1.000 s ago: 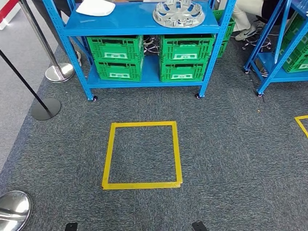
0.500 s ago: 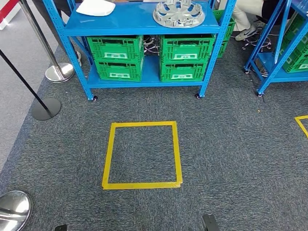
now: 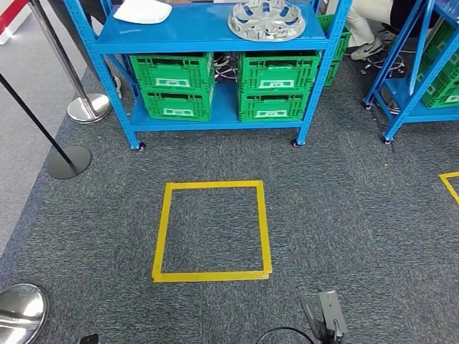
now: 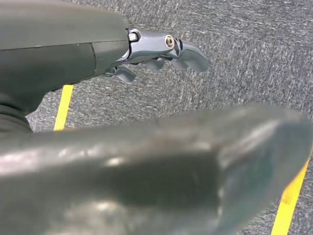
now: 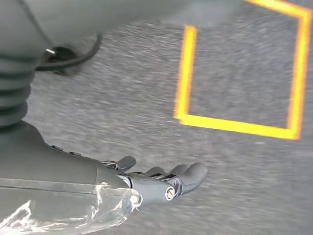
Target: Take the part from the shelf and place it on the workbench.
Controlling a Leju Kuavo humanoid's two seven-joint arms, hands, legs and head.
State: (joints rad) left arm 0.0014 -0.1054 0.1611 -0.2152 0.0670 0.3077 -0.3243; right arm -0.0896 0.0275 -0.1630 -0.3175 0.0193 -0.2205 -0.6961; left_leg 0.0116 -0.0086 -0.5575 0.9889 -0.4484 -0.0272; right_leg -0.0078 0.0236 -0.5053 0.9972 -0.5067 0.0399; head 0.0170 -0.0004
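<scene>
Blue shelf (image 3: pixel 211 32) unit straight ahead across grey carpet (image 3: pixel 351 215); a second blue shelf unit (image 3: pixel 417 72) at far right, well apart. One silver round part (image 3: pixel 266 19) lying flat on the top tier of the near unit, right half; one white flat piece (image 3: pixel 143 11) on the same tier, left half, apart from the part. Four green crates (image 3: pixel 173 86) on the lower tier, two stacks of two, side by side; more green crates (image 3: pixel 441 72) on the right unit, count unclear. One full yellow tape square (image 3: pixel 212 229) on the carpet between robot and shelf; a corner of another yellow square (image 3: pixel 450 183) at the right edge. Two barrier posts (image 3: pixel 54 54) with round bases at left; one shiny dome base (image 3: pixel 21 312) bottom left. A person's legs (image 3: pixel 368 25) seated behind the shelves.

Right hand (image 5: pixel 162 181) low over the carpet, fingers stretched out straight and close together, holding nothing; right wrist also pokes in at the head view's bottom edge. Left hand (image 4: pixel 158 51) likewise over the carpet, fingers extended, nothing held. Part sits far ahead of and above both hands, well apart, tape square between.
</scene>
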